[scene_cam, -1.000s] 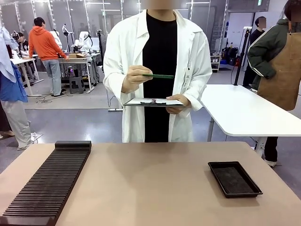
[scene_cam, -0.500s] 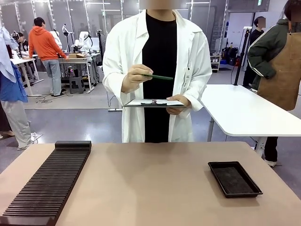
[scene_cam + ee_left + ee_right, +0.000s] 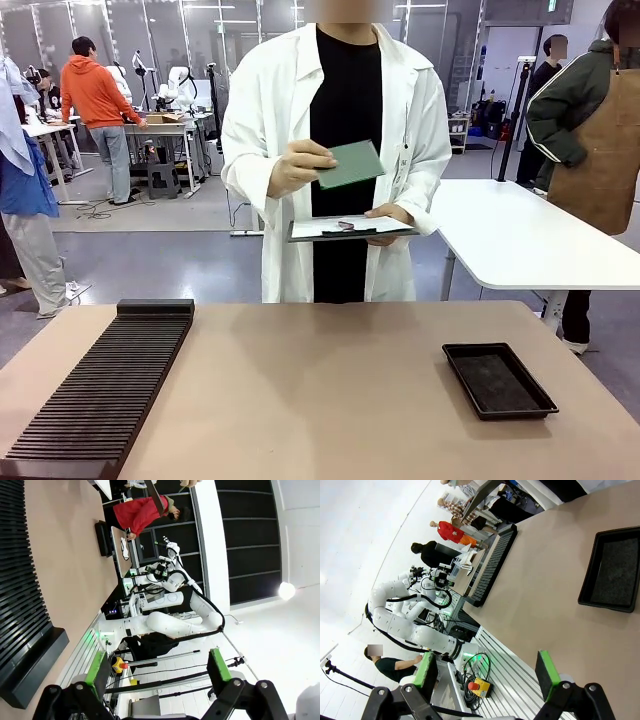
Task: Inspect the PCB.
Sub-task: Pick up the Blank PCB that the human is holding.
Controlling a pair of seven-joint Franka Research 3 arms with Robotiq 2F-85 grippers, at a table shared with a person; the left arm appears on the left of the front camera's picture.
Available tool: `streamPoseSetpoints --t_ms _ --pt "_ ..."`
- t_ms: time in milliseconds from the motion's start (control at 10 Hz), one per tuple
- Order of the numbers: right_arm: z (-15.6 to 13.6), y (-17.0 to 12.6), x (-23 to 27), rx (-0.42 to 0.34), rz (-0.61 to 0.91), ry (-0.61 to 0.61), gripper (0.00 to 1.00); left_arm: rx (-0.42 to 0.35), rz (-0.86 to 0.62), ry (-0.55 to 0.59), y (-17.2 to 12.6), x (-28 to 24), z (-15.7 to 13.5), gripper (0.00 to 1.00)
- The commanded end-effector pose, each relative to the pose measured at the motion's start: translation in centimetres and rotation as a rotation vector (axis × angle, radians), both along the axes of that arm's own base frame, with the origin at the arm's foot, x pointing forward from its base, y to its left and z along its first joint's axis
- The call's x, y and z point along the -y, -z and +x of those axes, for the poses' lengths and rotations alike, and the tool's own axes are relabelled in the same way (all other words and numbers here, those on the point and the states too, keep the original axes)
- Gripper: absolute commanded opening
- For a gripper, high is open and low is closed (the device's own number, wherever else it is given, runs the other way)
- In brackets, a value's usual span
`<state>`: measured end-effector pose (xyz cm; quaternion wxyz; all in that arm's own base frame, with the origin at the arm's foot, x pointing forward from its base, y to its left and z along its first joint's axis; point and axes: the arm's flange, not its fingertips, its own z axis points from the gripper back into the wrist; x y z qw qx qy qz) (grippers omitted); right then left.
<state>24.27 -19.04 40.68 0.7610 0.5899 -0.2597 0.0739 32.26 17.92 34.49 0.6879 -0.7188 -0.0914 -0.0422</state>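
Gaping wide, the robot's left hand (image 3: 156, 667) and right hand (image 3: 486, 675) are seen with nothing grasped. Beyond the worktop (image 3: 320, 400), the PCB (image 3: 352, 164) is held tilted in the person's fingers (image 3: 305, 156), above a clipboard (image 3: 352, 229), well apart from the black tray (image 3: 498, 379).

Robotics lab on an open workshop floor.
A person in a white lab coat (image 3: 265, 150) is standing at the far side of the tan table (image 3: 330, 400), which is carrying a black slotted rack (image 3: 100, 390) and a black tray (image 3: 498, 380). Behind, other people are working at workbenches (image 3: 160, 128) loaded with equipment, cables (image 3: 100, 210) are lying on the grey floor (image 3: 160, 265), and a red emergency-stop button (image 3: 481, 685) is sitting by the metal frame (image 3: 502, 655) beside the table.
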Motion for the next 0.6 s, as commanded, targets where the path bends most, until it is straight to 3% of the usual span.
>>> streamPoseSetpoints --t_ms 0,500 --pt "0.06 -0.32 0.16 0.013 0.01 0.004 1.0 -0.003 0.02 -0.004 -0.12 0.07 0.23 1.0" --pt "0.06 -0.32 0.16 0.013 0.01 0.004 1.0 -0.003 0.02 -0.004 -0.12 0.07 0.23 1.0"
